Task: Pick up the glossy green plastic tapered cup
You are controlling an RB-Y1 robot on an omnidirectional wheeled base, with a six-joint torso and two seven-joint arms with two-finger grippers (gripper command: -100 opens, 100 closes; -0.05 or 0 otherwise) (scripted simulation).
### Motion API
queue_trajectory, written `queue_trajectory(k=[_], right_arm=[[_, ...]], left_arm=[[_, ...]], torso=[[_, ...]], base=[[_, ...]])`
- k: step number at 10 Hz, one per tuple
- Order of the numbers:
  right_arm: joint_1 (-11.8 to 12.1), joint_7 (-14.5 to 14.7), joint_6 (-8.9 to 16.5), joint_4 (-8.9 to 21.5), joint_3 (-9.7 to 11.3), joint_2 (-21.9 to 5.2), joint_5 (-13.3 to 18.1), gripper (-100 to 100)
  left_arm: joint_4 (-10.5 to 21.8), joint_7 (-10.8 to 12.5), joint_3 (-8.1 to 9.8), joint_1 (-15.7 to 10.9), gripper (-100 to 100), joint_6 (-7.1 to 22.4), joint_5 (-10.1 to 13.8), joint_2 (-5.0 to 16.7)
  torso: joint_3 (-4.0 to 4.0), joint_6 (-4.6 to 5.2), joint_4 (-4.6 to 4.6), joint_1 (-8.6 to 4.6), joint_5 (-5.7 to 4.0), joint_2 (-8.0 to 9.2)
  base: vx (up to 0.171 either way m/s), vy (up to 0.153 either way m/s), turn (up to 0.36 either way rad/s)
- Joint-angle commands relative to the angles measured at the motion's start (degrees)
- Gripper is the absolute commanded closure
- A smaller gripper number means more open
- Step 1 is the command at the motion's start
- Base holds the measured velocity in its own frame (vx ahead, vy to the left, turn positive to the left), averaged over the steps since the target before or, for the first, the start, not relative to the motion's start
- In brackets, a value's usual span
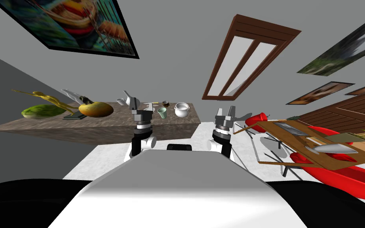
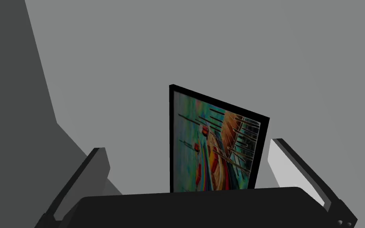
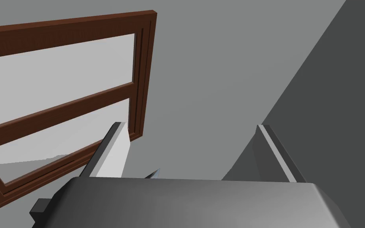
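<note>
While I am looking down from the head camera, the small pale green tapered cup (image 1: 162,113) is standing upright on the brown speckled worktop (image 1: 98,124), sitting between my left gripper (image 1: 140,103) and a white round pot with handles (image 1: 181,109). A small dark cup (image 1: 166,103) is sitting just behind it. My left gripper is hovering near the green cup without touching it, and its wrist view (image 2: 187,144) is showing the fingers spread wide with nothing between them. My right gripper (image 1: 225,111) is hanging off to the side, past the worktop's end, its fingers (image 3: 116,154) also standing apart and gripping nothing.
</note>
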Motion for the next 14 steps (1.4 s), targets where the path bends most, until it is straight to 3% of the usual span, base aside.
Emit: queue_trajectory(k=[1, 5, 6, 8, 13, 14], right_arm=[[0.0, 0.0, 0.0, 0.0, 0.0, 0.0, 0.0, 0], [0.0, 0.0, 0.0, 0.0, 0.0, 0.0, 0.0, 0], [0.0, 0.0, 0.0, 0.0, 0.0, 0.0, 0.0, 0], [0.0, 0.0, 0.0, 0.0, 0.0, 0.0, 0.0, 0], [0.0, 0.0, 0.0, 0.0, 0.0, 0.0, 0.0, 0], [0.0, 0.0, 0.0, 0.0, 0.0, 0.0, 0.0, 0]], left_arm=[[0.1, 0.6, 0.25, -0.3, -100, 1.8, 0.8, 1.2], [0.3, 2.9, 1.37, -1.6, -100, 7.9, 3.7, 4.7], [0.3, 2.9, 1.37, -1.6, -100, 8.5, 3.7, 4.7], [0.5, 4.7, 2.27, -2.7, -100, 12.3, 5.8, 7.2], [0.8, 7.0, 3.39, -4.0, -100, 19.7, 8.3, 10.2], [0.9, 8.2, 4.01, -4.8, -100, 21.6, 9.7, 11.8]], torso=[[0.00, 0.00, 0.00, 0.00, 0.00, 0.00], [-0.01, 0.00, -0.01, 0.01, 0.00, -0.02], [-0.01, 0.01, 0.00, 0.02, 0.00, -0.02], [-0.01, 0.01, -0.01, 0.01, 0.00, -0.02], [-0.01, 0.00, -0.01, 0.01, 0.00, -0.02], [-0.01, 0.00, -0.01, 0.01, 0.00, -0.02]], base=[[0.001, -0.001, -0.020], [0.003, 0.000, -0.029], [0.002, 0.001, -0.012], [0.003, -0.001, -0.041], [0.003, 0.000, -0.028], [0.004, -0.002, -0.054]])
